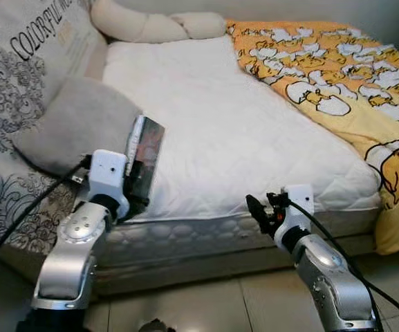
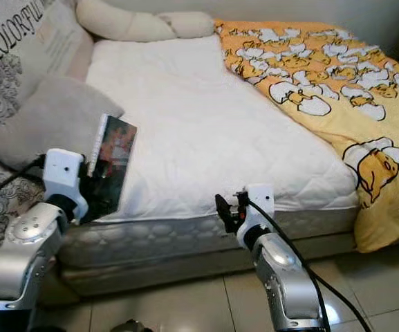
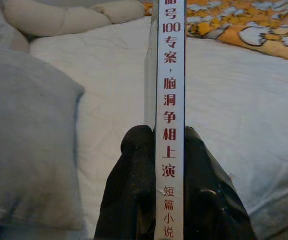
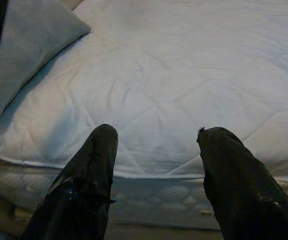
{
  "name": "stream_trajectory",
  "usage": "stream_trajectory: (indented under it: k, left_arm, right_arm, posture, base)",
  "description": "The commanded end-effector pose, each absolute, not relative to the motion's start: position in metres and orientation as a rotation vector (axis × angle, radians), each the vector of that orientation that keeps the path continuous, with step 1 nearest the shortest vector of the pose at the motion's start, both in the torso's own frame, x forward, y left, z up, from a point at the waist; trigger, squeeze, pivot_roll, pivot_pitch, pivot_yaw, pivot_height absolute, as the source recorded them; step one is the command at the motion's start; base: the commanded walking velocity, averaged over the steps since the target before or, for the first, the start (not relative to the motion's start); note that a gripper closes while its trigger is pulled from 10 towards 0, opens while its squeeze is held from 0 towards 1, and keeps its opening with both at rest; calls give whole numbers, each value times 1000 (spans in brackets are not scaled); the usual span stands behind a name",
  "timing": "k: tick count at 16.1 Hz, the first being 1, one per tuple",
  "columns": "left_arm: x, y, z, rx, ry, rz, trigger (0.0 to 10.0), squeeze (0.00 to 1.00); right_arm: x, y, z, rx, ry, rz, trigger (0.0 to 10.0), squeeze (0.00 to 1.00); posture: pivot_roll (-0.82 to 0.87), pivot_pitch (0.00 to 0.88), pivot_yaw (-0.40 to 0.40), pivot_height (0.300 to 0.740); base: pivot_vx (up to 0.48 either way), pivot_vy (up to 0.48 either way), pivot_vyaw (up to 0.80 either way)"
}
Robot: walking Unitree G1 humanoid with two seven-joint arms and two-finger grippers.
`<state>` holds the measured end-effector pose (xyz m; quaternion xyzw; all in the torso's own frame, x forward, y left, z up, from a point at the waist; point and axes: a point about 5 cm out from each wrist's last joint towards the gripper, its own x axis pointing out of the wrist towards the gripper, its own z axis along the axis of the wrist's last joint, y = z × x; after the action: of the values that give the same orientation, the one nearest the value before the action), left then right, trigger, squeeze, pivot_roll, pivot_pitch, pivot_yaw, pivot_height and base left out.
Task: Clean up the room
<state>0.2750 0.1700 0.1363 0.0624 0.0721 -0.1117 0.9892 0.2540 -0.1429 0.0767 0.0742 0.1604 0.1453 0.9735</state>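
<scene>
While the left gripper (image 1: pixel 138 181) pinches a book (image 1: pixel 145 153) upright above the near left edge of the bed (image 1: pixel 240 138), the right gripper (image 4: pixel 156 165) hangs spread, so carrying it off to a proper place seems next.

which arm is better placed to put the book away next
Left. The left claw is already shut on the book, holding it upright by its spine above the bed's near edge, beside the grey pillow. The right claw is open with nothing in it, low at the mattress edge.
</scene>
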Motion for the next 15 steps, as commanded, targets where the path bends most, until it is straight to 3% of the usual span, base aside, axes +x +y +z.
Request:
stream_trajectory:
  k: [1,4,15]
  left_arm:
    - [277,166,145,129,96,-245,10000,0]
    - [277,164,144,133,97,-251,10000,0]
    - [277,160,142,131,100,-276,10000,0]
  right_arm:
    - [257,-145,81,131,301,294,10000,0]
    - [257,-147,81,131,301,281,10000,0]
    - [259,-154,79,144,310,244,10000,0]
  posture:
    - [47,0,13,740]
    - [45,0,14,740]
    - [42,0,9,740]
  base:
    - [289,0,800]
    - [286,0,754]
    - [284,0,0]
